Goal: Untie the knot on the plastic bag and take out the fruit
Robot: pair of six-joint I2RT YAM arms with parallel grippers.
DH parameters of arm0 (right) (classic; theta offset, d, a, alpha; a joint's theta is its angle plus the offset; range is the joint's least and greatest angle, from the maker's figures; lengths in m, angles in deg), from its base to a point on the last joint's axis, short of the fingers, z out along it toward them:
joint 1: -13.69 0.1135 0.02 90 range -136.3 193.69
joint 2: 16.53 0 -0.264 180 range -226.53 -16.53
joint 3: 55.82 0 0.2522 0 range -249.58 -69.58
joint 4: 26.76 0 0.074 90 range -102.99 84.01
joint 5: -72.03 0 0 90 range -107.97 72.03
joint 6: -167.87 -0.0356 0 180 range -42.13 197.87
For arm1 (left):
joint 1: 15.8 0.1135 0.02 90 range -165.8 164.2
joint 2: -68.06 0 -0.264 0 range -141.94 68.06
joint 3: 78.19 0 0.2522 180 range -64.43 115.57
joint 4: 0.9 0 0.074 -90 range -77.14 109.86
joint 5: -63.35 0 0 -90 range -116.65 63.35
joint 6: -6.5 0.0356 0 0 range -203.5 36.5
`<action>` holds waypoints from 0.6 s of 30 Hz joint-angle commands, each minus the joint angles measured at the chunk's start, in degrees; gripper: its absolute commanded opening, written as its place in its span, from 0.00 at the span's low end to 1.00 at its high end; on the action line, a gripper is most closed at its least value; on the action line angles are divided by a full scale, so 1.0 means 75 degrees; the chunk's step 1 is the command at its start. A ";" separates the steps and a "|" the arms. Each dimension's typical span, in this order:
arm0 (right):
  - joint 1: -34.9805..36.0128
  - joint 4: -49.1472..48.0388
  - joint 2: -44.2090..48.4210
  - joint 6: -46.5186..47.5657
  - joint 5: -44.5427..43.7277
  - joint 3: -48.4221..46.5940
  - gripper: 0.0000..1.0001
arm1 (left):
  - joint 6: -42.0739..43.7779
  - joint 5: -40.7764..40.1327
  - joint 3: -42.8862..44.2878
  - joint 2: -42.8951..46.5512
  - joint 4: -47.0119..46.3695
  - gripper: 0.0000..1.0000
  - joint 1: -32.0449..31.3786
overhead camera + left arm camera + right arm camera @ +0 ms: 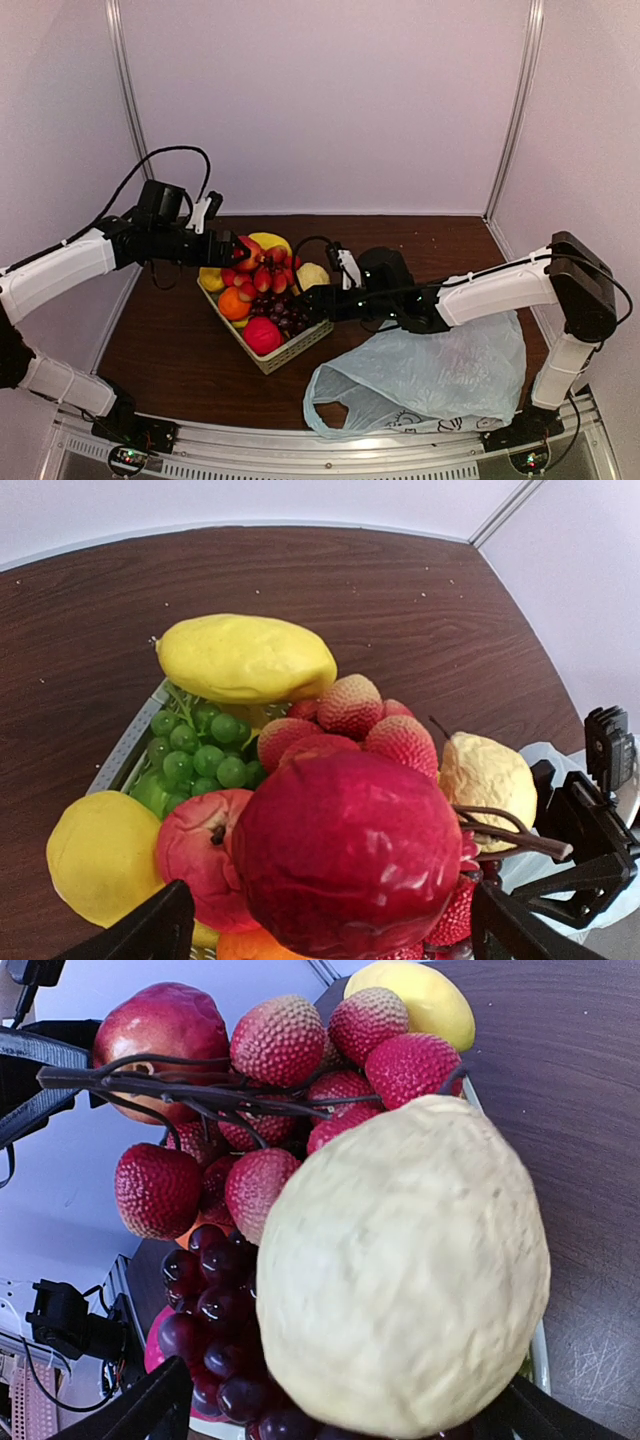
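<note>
The plastic bag (440, 385) lies flat and slack at the front right, one handle loop open toward the left; no knot shows. The fruit is piled in a woven basket (292, 355). My left gripper (228, 248) is open, its fingers wide on either side of a dark red apple (350, 850) on top of the pile, with gaps showing. My right gripper (312, 300) is open around the lumpy lemon-like fruit (410, 1270) at the basket's right edge. The large smooth yellow fruit (245, 658) lies at the basket's far side.
The basket also holds green grapes (195, 750), strawberries (350, 705), purple grapes (215, 1310), an orange (233, 303) and a round yellow fruit (100, 855). White booth walls close in the brown table (160, 350) at the back and on both sides.
</note>
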 commanded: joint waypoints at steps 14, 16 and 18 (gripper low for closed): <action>-0.0200 0.1068 0.1004 0.0517 -0.0534 0.0232 0.97 | -0.0238 -0.0759 0.0238 0.0784 0.0453 0.97 -0.0029; -0.0216 0.1824 0.1579 0.0731 -0.0908 0.0269 0.97 | -0.0247 -0.0890 0.0240 0.0951 0.0587 0.97 -0.0018; -0.0306 0.2724 0.2043 0.0981 -0.1473 0.0150 0.97 | -0.0246 -0.1001 0.0262 0.1081 0.0744 0.97 0.0005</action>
